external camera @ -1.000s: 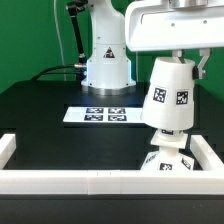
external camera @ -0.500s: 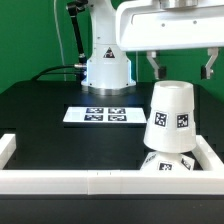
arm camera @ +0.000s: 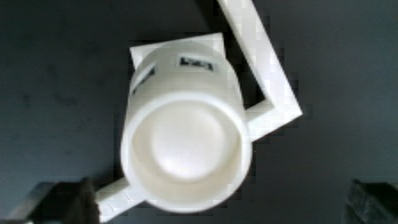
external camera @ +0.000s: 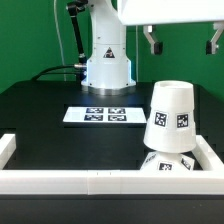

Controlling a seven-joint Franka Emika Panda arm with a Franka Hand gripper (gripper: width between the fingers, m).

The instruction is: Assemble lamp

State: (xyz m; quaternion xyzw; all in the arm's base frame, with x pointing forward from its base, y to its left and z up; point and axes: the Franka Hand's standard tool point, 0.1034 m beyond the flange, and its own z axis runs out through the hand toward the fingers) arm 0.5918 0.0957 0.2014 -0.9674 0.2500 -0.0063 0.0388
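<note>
My gripper (external camera: 181,42) hangs wide open, holding nothing, well above the shade (external camera: 171,118). The shade sits over the bulb (external camera: 168,160) in the border's (external camera: 60,180) corner, tilted slightly. Best to retreat straight up, so neither finger clips the shade

The claw (external camera: 182,40) hangs high in the exterior view, pointing straight down. Its two fingers (external camera: 152,42) are spread wide apart, gripping nothing.
</note>
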